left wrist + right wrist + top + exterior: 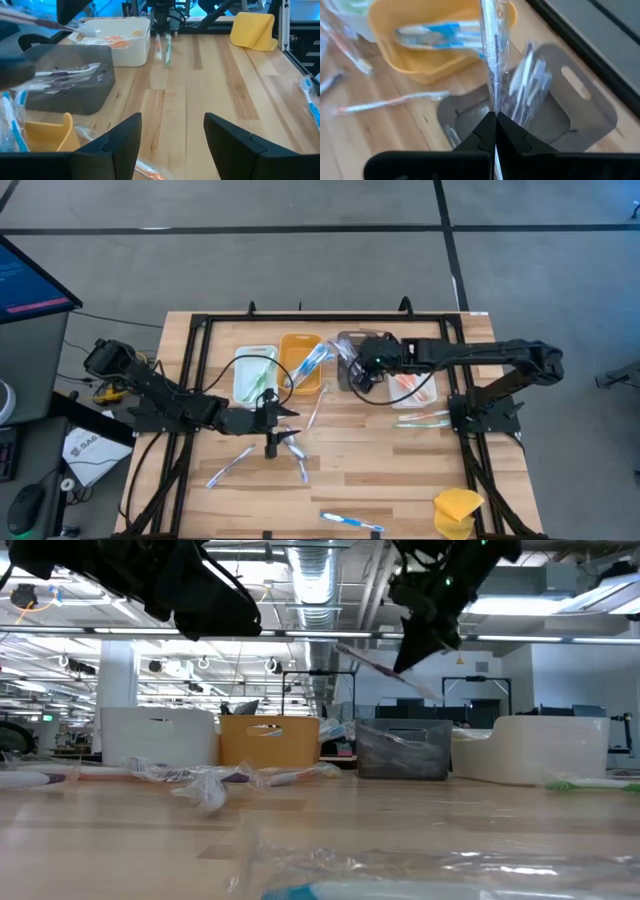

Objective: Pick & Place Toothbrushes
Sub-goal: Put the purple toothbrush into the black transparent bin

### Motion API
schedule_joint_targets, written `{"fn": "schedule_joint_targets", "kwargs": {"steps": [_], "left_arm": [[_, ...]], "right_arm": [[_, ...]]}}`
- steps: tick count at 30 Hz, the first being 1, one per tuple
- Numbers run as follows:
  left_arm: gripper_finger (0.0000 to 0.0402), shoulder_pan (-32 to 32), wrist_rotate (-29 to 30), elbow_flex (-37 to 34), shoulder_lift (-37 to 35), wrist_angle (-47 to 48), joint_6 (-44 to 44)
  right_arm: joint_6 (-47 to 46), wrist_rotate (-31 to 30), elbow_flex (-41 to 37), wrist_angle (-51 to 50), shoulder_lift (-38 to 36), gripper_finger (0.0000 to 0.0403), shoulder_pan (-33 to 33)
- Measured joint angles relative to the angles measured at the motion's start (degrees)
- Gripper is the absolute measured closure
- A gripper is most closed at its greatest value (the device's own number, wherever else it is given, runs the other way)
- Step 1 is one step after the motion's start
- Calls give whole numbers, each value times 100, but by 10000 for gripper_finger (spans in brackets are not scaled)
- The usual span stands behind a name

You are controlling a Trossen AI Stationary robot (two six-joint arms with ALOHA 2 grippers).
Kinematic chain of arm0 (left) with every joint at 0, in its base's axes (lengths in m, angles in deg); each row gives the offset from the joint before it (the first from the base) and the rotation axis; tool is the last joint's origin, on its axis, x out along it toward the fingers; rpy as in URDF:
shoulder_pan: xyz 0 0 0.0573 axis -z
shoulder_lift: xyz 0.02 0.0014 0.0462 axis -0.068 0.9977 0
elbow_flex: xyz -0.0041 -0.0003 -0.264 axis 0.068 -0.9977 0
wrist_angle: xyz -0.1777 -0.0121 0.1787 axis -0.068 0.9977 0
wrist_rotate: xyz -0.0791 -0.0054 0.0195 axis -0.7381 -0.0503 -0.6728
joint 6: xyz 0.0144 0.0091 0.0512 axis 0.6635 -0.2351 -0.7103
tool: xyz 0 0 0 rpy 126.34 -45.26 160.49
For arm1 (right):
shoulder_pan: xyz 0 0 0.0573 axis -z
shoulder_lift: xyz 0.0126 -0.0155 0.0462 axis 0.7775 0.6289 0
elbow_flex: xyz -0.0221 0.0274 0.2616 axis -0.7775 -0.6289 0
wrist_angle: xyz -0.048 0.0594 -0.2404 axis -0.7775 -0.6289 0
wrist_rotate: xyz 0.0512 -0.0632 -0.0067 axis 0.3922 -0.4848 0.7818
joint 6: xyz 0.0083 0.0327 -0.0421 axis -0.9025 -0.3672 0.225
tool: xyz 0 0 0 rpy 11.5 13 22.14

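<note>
Wooden tabletop (380, 470) has four small bins lined up along the back, so it looks like sorting by handle colour: blue ones sit in the orange bin (300, 360), greyish ones in the grey bin (580, 115). Right gripper (495, 116) is pinched fully closed on a wrapped grey toothbrush (492, 50), dangling it right over that grey bin, probably about to drop it. Left gripper (172, 132) hangs half open and empty above the loose toothbrushes (295, 445) mid-table, likely lining up the next pick.
</note>
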Motion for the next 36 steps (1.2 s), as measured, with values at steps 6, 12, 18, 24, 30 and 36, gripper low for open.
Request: {"fn": "schedule_joint_targets", "kwargs": {"steps": [6, 12, 18, 24, 30, 36], "left_arm": [[192, 0, 0, 0, 0, 82, 2], [192, 0, 0, 0, 0, 95, 2], [192, 0, 0, 0, 0, 95, 2], [192, 0, 0, 0, 1, 95, 2], [192, 0, 0, 0, 0, 152, 2], [192, -2, 2, 0, 0, 246, 87]], "right_arm": [[-109, 219, -462, 656, 2, 403, 306], [-288, 291, -690, 928, 2, 403, 490], [-425, 301, -845, 1094, 98, 403, 565], [-604, 293, -867, 1086, 358, 403, 663], [-694, 308, -849, 1258, 891, 403, 743], [-710, 355, -841, 1467, 1211, 403, 805]]}}
